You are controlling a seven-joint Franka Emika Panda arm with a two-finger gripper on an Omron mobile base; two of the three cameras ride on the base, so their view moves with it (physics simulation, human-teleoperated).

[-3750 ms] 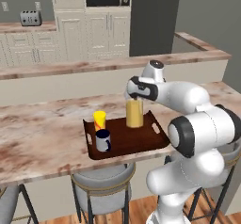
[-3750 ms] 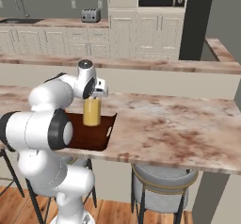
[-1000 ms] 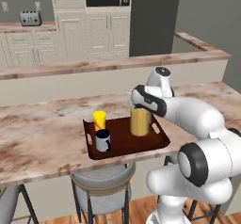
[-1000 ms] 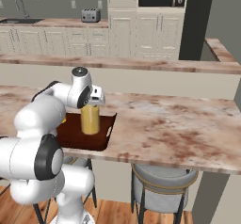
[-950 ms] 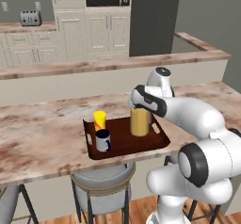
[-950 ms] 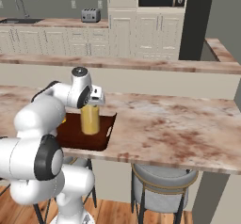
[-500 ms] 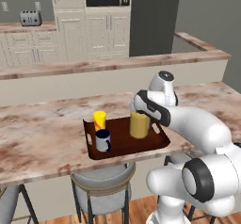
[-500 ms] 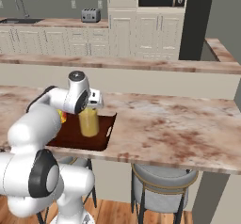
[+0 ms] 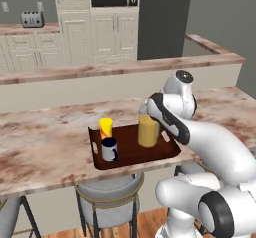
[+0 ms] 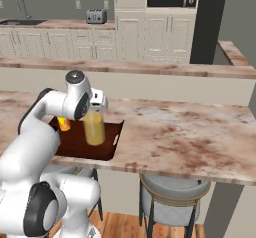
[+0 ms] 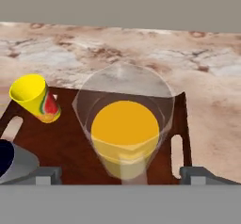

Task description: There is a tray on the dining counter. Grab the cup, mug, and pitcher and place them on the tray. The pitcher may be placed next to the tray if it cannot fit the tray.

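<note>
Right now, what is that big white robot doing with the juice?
The robot arm is at the dining counter, with its fingers spread wide just above the pitcher of yellow juice. The pitcher stands upright on the brown tray, and the fingers are not squeezing it. The yellow cup and the grey mug stand on the tray too, so all three drinks things are on it.

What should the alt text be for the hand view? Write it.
A clear pitcher of yellow-orange liquid stands on a dark tray, seen from above between the open claw tips. A yellow cup and the edge of a grey mug share the tray on a marbled counter.
</note>
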